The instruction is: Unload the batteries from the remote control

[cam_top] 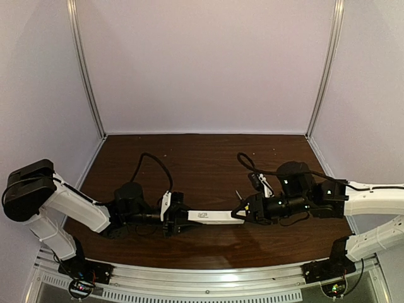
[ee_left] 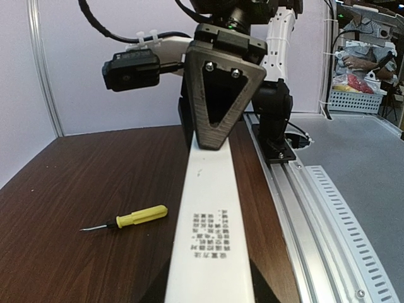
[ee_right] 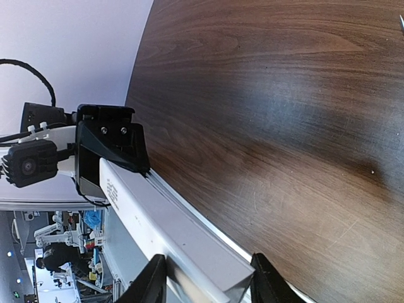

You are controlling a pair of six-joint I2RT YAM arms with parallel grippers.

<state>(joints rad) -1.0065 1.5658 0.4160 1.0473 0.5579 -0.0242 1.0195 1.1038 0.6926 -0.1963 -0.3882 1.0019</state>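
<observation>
The remote control (cam_top: 211,216) is a slim white bar held level above the table between my two grippers. My left gripper (cam_top: 178,218) is shut on its left end, and my right gripper (cam_top: 243,211) is shut on its right end. In the left wrist view the remote (ee_left: 211,233) shows its printed label, with my left gripper (ee_left: 208,293) clamped at the bottom and the right gripper's finger (ee_left: 221,95) at the far end. In the right wrist view the remote (ee_right: 164,221) runs from my right gripper (ee_right: 208,284) to the left gripper (ee_right: 113,145). No batteries and no dark recess are in view.
A yellow-handled screwdriver (ee_left: 136,216) lies on the brown table (cam_top: 202,158) just beyond the remote. The metal rail (ee_left: 328,208) runs along the table's near edge. Pale walls close the back and sides.
</observation>
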